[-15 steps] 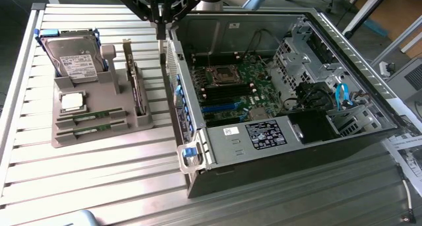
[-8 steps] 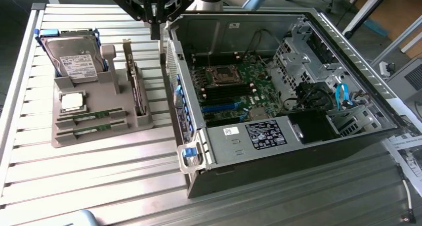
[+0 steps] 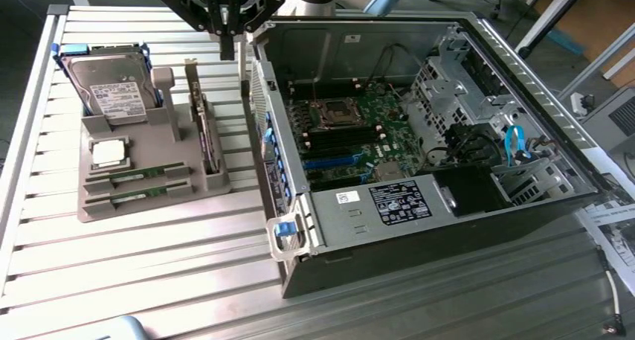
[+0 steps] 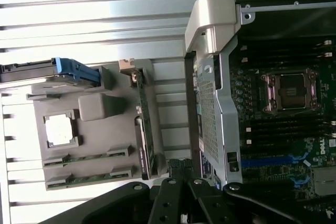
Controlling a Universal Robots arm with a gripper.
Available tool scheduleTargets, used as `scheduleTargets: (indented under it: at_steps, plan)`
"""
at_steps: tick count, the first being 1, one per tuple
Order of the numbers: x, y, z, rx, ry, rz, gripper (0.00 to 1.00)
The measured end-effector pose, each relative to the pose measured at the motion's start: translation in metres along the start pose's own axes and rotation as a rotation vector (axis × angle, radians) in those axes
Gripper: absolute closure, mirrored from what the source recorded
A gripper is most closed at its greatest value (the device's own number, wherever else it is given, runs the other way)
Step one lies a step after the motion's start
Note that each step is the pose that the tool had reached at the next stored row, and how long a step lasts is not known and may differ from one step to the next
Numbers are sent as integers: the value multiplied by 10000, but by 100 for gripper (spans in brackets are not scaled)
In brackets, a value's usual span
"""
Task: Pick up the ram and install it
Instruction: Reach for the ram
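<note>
Two ram sticks lie flat in slots at the near end of a grey holder: one ram and a second ram beside it, both thin green boards. My gripper hangs shut and holds nothing, high over the gap between the holder and the open computer case. It is well away from both sticks. The motherboard lies exposed inside the case, with long black memory slots beside the processor socket.
The grey holder also carries a hard drive, a square silver processor and an upright expansion card. The case's metal wall rises between holder and motherboard. Everything rests on a slatted metal table.
</note>
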State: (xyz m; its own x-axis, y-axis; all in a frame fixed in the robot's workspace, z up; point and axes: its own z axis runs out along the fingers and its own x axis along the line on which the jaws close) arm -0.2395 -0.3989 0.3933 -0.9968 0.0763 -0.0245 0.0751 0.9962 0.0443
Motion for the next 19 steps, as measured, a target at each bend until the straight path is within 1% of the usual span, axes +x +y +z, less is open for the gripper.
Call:
scheduleTargets:
  at_steps: [5,10,19]
  plan:
    - [50,-4,-2,0,0,0,89]
    - [124,-9,-3,0,0,0,89]
    - [196,-15,-6,1,0,0,89]
